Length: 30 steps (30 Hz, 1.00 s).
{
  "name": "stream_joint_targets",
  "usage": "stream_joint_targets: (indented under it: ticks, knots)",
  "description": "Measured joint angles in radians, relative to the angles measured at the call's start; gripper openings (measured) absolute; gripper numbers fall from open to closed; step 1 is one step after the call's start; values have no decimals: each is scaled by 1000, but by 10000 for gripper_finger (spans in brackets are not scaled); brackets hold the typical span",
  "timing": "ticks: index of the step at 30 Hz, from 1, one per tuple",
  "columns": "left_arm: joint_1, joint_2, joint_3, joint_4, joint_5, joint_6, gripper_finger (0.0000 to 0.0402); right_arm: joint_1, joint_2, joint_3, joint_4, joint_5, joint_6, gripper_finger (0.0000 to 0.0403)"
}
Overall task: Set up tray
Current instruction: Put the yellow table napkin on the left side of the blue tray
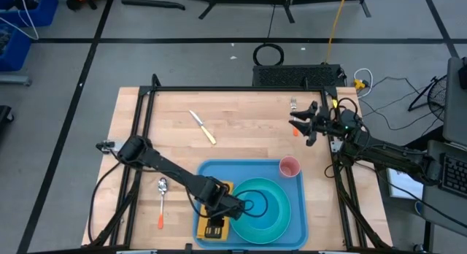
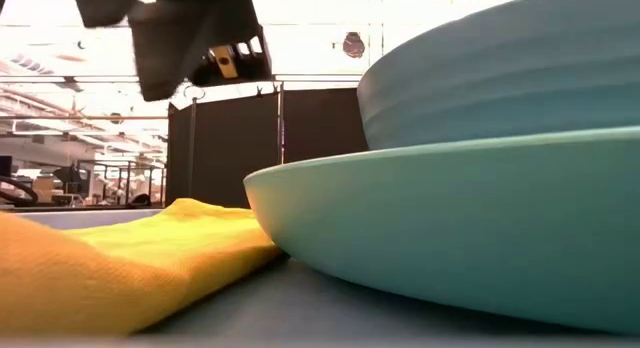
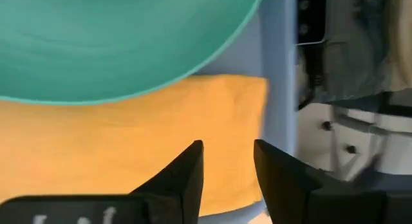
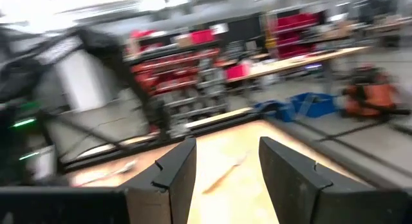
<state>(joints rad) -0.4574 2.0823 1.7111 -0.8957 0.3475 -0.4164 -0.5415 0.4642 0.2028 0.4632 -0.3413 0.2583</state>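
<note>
tray (image 1: 219, 170): blue, flat, low rim; on the wooden table (image 1: 241, 119) at its near edge, directly under the left pincer.
plate (image 1: 264, 206): round turquoise, inside the tray, just beside the left pincer on its right; in the low view its rim overlaps the napkin edge.
napkin (image 3: 116, 147): yellow-orange, flat on the tray's left part; straight beneath the left pincer, partly tucked under the plate rim.
left pincer (image 3: 226, 172): above the napkin, near the tray's near-left corner; fingers narrowly apart, gripping nothing; a strip of napkin visible between the tips.
pink cup (image 1: 290, 166): upright on the tray's far-right corner, past the plate from the left pincer.
spoon (image 1: 162, 199): on bare wood left of the tray, orange handle end toward the near edge, apart from the left pincer.
knife (image 1: 202, 127): yellow handle, on the wood beyond the tray, well apart from both pincers.
right pincer (image 1: 300, 125): raised at the table's far-right side, well apart from the tray; fingers parted, empty, per right wrist view.
</note>
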Motion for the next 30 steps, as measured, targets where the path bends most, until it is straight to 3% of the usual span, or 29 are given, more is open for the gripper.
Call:
stream_joint_targets:
  ticks: [2,6,15,23,30]
  knots:
    - [-4,0,0,-30,-66,45,137,0,1,0,4,-58,19,160]
    - [-1,0,-3,-129,-200,75,136,0,1,0,4,-77,41,160]
    - [64,-2,-160,-70,-235,64,113,0,2,0,4,-77,36,160]
    - [108,-11,-290,46,-245,-102,66,0,2,0,4,-77,36,160]
    - [121,-10,-314,91,-271,-220,30,0,2,0,4,-76,33,160]
